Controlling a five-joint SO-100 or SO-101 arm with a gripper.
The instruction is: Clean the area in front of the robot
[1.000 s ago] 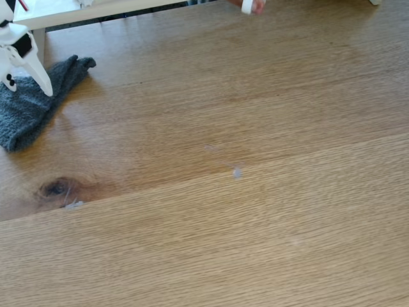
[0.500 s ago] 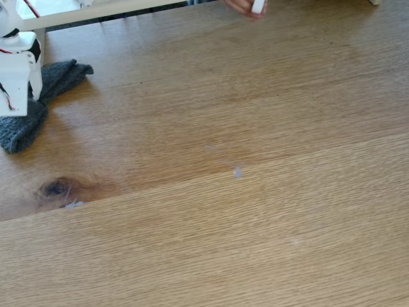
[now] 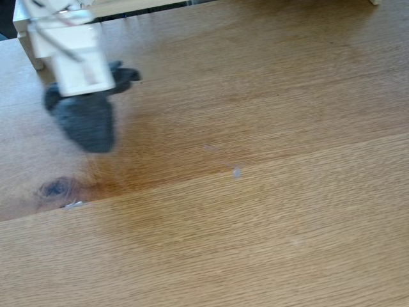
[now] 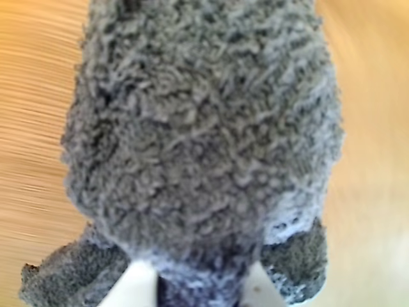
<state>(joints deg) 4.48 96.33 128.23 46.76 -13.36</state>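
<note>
In the fixed view the white robot arm (image 3: 75, 61) reaches in from the top left, blurred by motion. Its gripper (image 3: 86, 102) is shut on a dark grey fuzzy cloth (image 3: 86, 125), which hangs bunched below it just over the oak-grain tabletop (image 3: 287, 211). Small pale grey smudges (image 3: 237, 172) lie mid-table, with a fainter one (image 3: 211, 148) above them. In the wrist view the cloth (image 4: 198, 141) spreads wide, and two white fingertips (image 4: 137, 288) clamp its lower end, the gripper (image 4: 198, 289) closed around it.
A dark knot (image 3: 56, 188) with a pale fleck (image 3: 73, 204) beside it sits at the left, below the hanging cloth. A plank seam (image 3: 255, 167) runs across the table. A white shelf frame (image 3: 137, 5) borders the far edge.
The arm has swung right and towards the camera, lifting the cloth off the table's left side so that it hangs bunched. The hand at the top edge is gone.
</note>
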